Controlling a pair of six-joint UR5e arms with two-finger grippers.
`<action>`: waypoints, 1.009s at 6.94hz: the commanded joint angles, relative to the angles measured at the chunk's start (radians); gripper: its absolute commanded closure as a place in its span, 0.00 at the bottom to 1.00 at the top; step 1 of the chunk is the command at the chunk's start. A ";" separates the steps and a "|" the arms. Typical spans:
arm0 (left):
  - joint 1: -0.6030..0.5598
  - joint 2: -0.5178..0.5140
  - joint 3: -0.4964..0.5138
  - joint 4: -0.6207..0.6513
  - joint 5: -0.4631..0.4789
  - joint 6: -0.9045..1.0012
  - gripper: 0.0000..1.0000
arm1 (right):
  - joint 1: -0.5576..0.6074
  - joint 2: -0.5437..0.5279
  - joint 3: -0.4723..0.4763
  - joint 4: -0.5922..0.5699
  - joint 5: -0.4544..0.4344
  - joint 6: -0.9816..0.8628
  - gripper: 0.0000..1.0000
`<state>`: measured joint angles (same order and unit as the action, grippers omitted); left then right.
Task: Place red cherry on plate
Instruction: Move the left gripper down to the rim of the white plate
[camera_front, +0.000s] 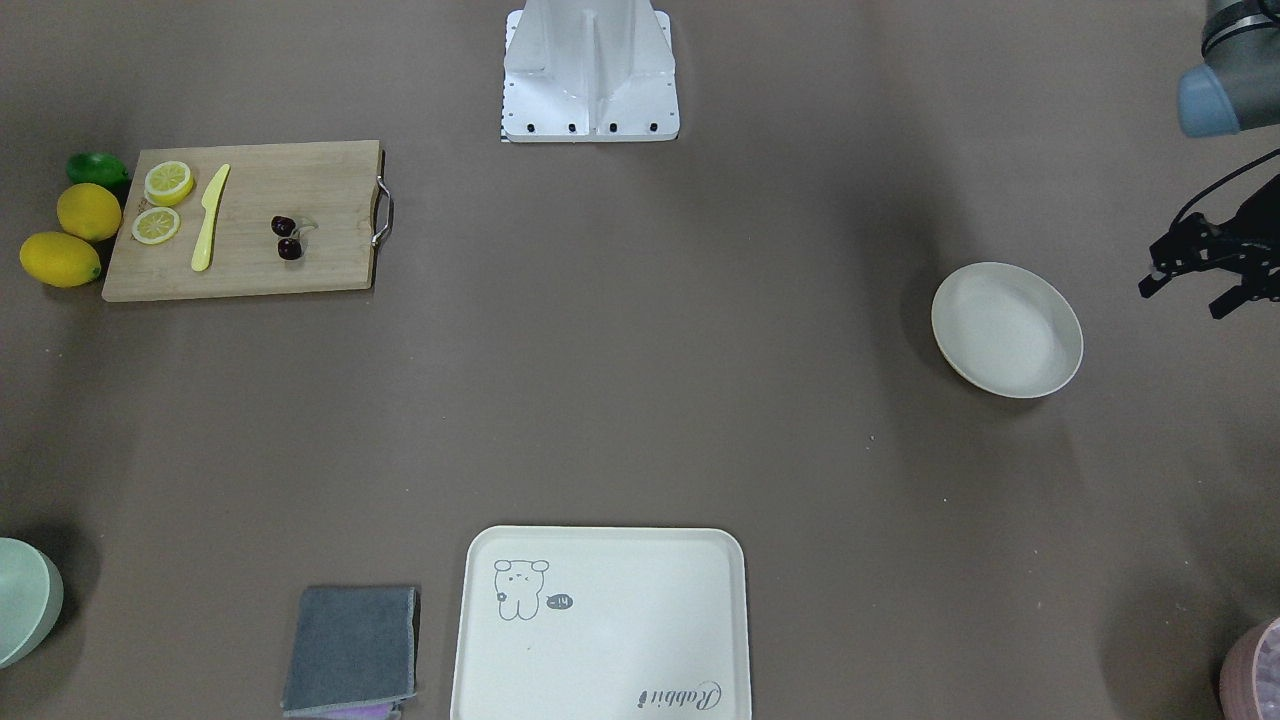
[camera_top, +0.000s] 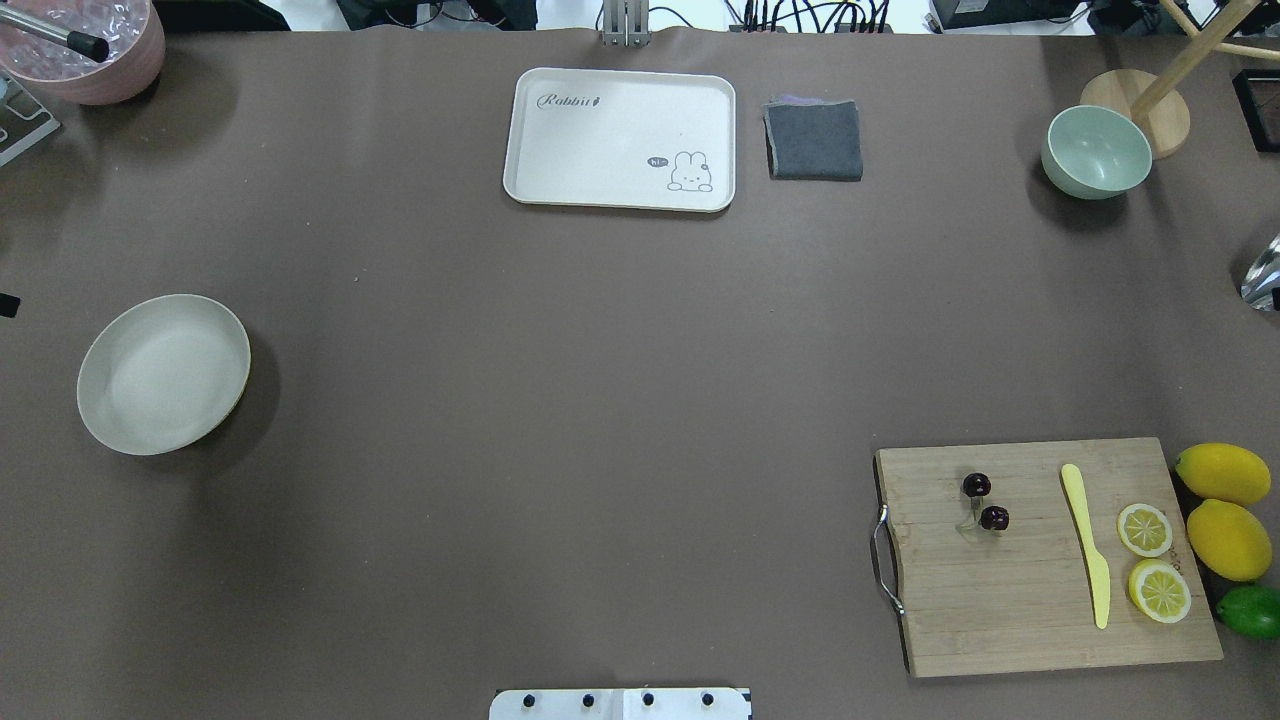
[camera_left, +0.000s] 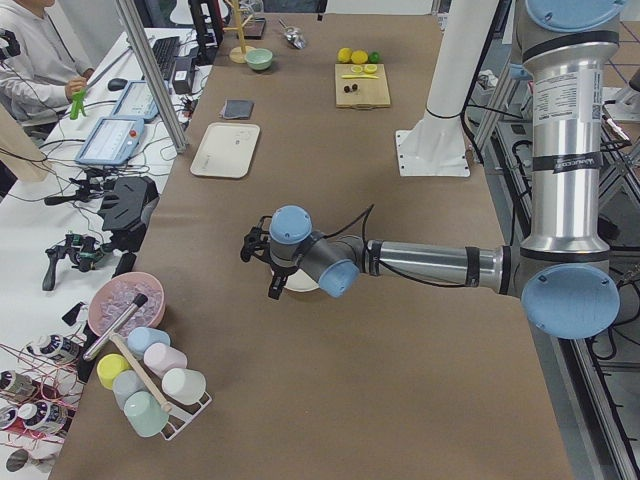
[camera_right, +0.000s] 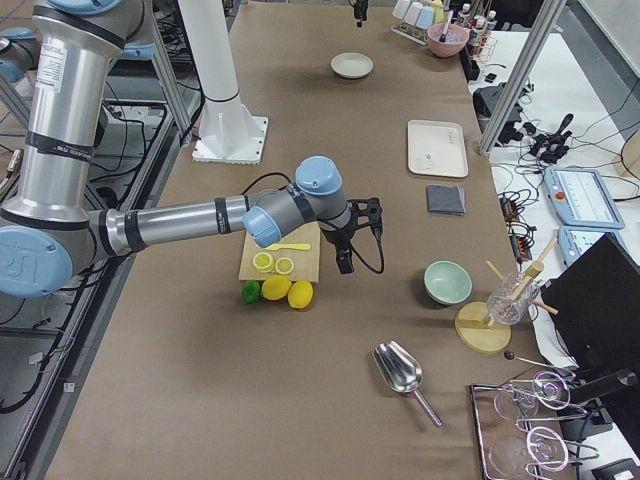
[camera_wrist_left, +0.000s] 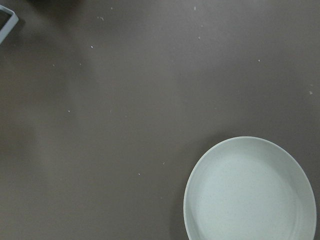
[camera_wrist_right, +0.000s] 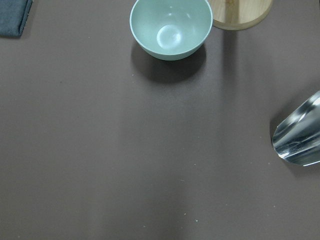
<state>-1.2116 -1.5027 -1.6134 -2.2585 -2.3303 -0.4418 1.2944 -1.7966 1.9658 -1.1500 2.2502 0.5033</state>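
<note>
Red cherry (camera_top: 985, 502) pair lying on cutting board (camera_top: 1000, 620) near yellow knife (camera_top: 1085, 540), plate (camera_top: 160, 375) well apart across worktop (camera_top: 560, 400), we see left claw (camera_front: 1190, 293) spread, holding nothing, beside plate, right claw (camera_right: 347, 260) near board, also spread

From the front, we see the left gripper (camera_front: 1182, 300) cut off by the picture's right edge, so only part of its body shows. The right gripper (camera_right: 345, 262) appears at the top edge of the left side view and in the right side view, and its jaws stand open. There the right arm (camera_right: 180, 225) hides the red cherry (camera_top: 994, 518) and part of the cutting board (camera_right: 308, 262). In the left side view the left arm (camera_left: 420, 262) covers most of the plate (camera_left: 303, 284). Frame edges clip the tray (camera_front: 640, 620), the green bowl (camera_front: 25, 600) and what seems a pink container (camera_front: 1255, 665).
</note>
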 joint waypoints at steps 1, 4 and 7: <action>0.153 -0.065 0.215 -0.287 0.046 -0.194 0.08 | -0.035 0.008 -0.007 0.006 -0.009 0.003 0.00; 0.208 -0.048 0.267 -0.400 0.100 -0.287 0.54 | -0.035 0.006 -0.005 0.007 -0.011 0.001 0.00; 0.208 -0.036 0.256 -0.429 0.092 -0.293 1.00 | -0.035 0.000 -0.008 0.026 -0.014 0.001 0.00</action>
<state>-1.0048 -1.5425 -1.3500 -2.6787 -2.2334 -0.7325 1.2594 -1.7939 1.9591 -1.1291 2.2383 0.5047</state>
